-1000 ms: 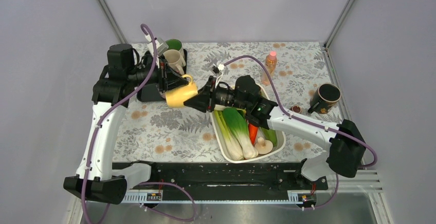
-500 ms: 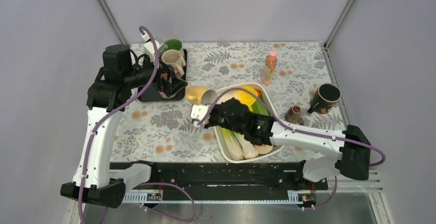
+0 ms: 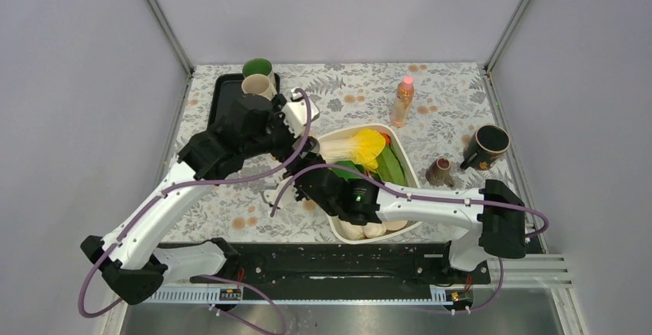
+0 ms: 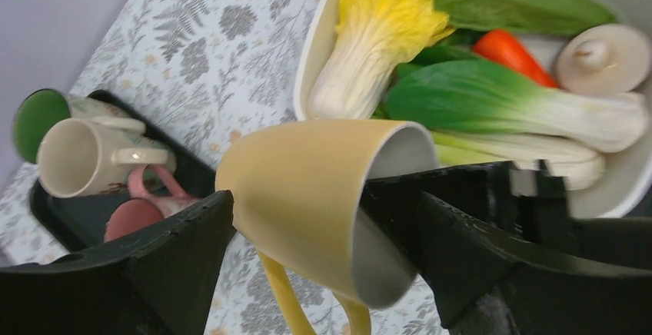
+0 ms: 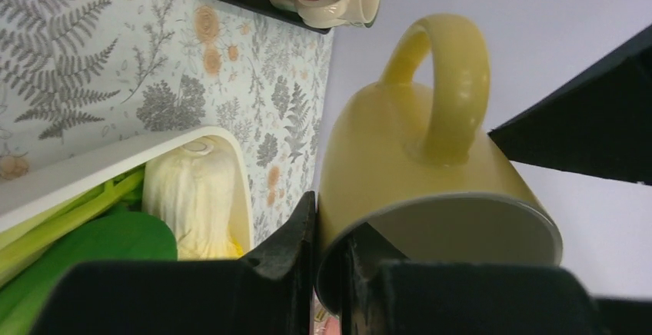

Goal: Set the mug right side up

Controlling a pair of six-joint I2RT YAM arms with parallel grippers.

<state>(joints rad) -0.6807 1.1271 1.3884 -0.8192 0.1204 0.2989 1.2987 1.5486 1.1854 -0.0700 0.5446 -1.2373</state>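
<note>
1. Since half a second ago the left end effector (image 4: 323, 206) has swung from the black tray (image 4: 61, 223) to the yellow mug (image 4: 307, 197); its fingers stand apart, flanking it.
2. The right end effector (image 5: 330, 235) pinches the mug's rim (mug on its side, aloft by the white dish (image 4: 315, 51)).
3. Three mugs (image 4: 73, 147) sit on the tray.

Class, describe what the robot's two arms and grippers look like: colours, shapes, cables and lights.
The left arm and right arm have white tubular links, bulky black joints and a loose purple cable each. A green light glows at the right wrist. The left gripper and right gripper have matte black, angular fingers.
</note>
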